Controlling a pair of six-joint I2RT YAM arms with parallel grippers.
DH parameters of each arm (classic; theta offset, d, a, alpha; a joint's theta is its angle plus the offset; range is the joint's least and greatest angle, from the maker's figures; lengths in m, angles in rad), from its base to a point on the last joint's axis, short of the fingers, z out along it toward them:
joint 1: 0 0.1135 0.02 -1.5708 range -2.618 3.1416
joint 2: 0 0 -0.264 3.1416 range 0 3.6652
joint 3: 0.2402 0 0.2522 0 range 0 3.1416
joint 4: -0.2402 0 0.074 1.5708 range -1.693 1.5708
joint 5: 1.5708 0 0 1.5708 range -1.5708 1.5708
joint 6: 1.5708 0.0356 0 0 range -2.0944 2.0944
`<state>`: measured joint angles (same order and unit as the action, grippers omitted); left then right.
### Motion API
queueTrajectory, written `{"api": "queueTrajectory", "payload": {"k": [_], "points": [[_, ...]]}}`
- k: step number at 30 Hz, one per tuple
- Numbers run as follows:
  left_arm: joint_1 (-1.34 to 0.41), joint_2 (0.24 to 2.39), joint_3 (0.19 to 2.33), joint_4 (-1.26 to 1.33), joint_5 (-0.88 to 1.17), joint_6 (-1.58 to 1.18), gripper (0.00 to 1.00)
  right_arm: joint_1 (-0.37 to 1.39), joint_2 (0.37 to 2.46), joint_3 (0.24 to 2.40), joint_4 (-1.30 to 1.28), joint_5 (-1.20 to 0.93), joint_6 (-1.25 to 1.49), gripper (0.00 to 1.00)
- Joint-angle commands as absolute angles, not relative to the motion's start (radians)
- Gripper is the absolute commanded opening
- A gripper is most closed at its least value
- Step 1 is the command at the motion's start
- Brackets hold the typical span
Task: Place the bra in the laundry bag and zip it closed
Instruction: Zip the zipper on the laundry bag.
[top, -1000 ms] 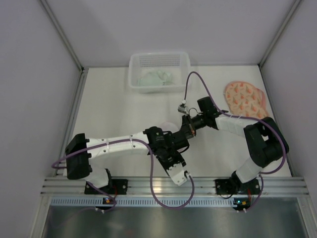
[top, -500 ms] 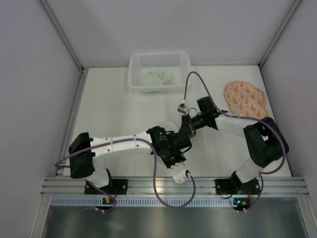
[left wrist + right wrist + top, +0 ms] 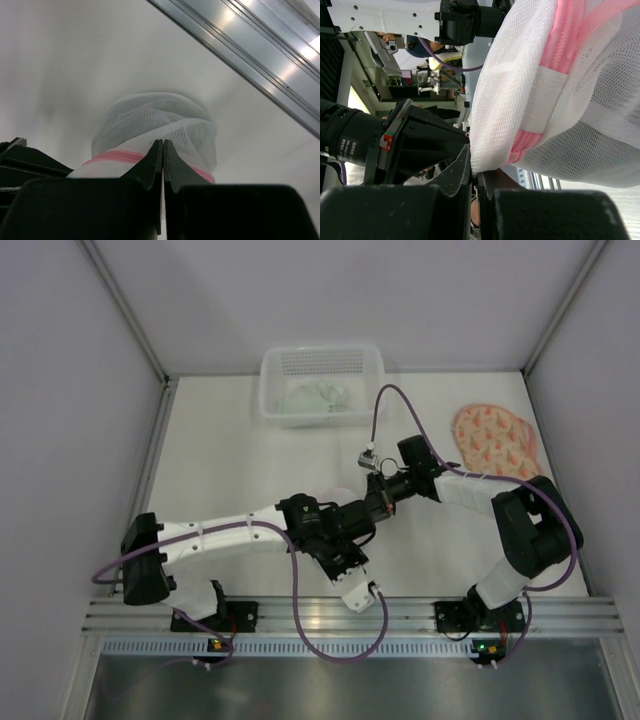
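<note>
One laundry bag (image 3: 155,120) bunched, long axis unclear, left claw (image 3: 163,146) and right claw (image 3: 474,167) clamping it.

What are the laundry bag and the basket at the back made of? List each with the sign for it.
The laundry bag: white mesh fabric, likely synthetic; the open weave shows, matte, with a pink zipper tape sewn in.
The basket: seems to be translucent white plastic, smooth; its back wall is perforated and the contents show dimly through.
</note>
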<state>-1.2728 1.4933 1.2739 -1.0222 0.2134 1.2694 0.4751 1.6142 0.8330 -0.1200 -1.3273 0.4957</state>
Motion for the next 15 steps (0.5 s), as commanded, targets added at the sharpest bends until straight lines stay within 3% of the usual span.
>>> {"api": "queueTrajectory", "payload": {"k": [1, 9, 15], "points": [[-1.275, 1.433, 1.244, -1.081, 0.259, 1.244, 0.00, 0.476, 1.611, 0.870, -0.118, -1.358, 0.457, 0.00], [-1.276, 1.407, 1.195, -1.117, 0.327, 1.217, 0.00, 0.454, 1.635, 0.935, -0.165, -1.374, 0.410, 0.00], [-1.287, 1.384, 1.147, -1.121, 0.348, 1.195, 0.00, 0.430, 1.727, 1.150, -0.530, -1.303, 0.146, 0.00]]}}
